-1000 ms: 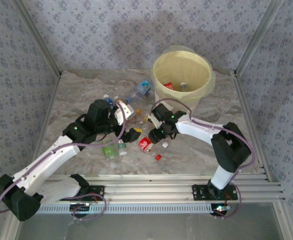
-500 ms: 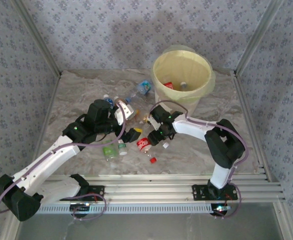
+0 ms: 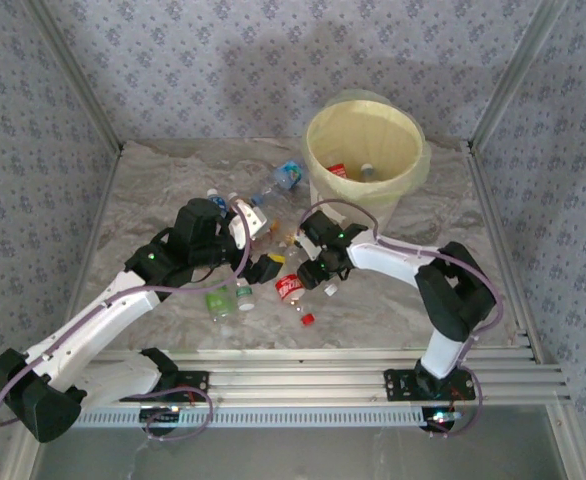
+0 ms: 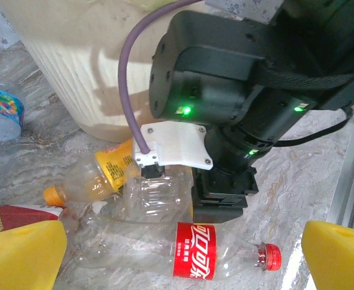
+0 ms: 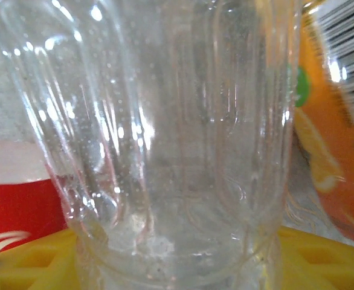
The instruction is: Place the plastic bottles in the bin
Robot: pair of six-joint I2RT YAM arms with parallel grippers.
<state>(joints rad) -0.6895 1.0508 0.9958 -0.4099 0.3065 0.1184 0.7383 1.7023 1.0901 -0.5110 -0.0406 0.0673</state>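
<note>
Between the right fingers point(image 5: 322, 254) sits a clear bottle point(image 5: 177, 133), its ribbed wall close against the yellow pad; whether they already pinch it I cannot tell. Touching it on the near side lies a red-label bottle point(image 4: 195, 258) with a red cap, and on the far side, toward the bin point(image 3: 325, 185), an orange-label bottle point(image 4: 113, 169). The left fingers point(image 4: 20, 254) are spread wide and empty, just left of this heap. More bottles lie scattered on the table point(image 3: 153, 200) left of the bin, and two show inside it.

The clear bottle looks empty, so it is probably very light. Its thin wall should buckle under a hard squeeze, and the smooth plastic may slip or twist. Across the ribbed middle seems the best hold, with gentle pressure. Its neighbours touch it and may be dragged along.
</note>
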